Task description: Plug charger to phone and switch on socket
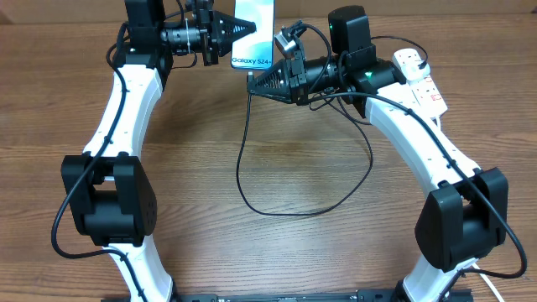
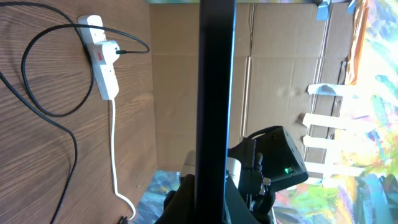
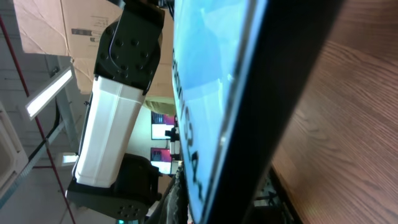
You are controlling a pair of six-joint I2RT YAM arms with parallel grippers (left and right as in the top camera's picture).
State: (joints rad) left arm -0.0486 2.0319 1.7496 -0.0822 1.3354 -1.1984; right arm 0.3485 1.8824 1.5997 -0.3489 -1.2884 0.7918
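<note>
The phone [image 1: 256, 25], with a light blue screen and "Galaxy S24+" text, is held off the table at the far middle, my left gripper [image 1: 237, 32] shut on its left edge. In the left wrist view the phone [image 2: 217, 93] shows edge-on as a dark upright bar between the fingers [image 2: 249, 199]. My right gripper [image 1: 252, 81] is shut on the tip of the charger [image 1: 252, 201], just below the phone's lower end. From there the black cable loops across the table to the white socket [image 1: 419, 74] at the far right. The phone [image 3: 249, 93] crosses the middle of the right wrist view and hides the connector tip.
The socket [image 2: 102, 59] lies on the wooden table [image 1: 277, 260] with its thick white cord [image 2: 115, 155] trailing away. Cardboard panels [image 2: 280, 62] stand behind the table's far edge. Both arms frame the cable loop in the middle.
</note>
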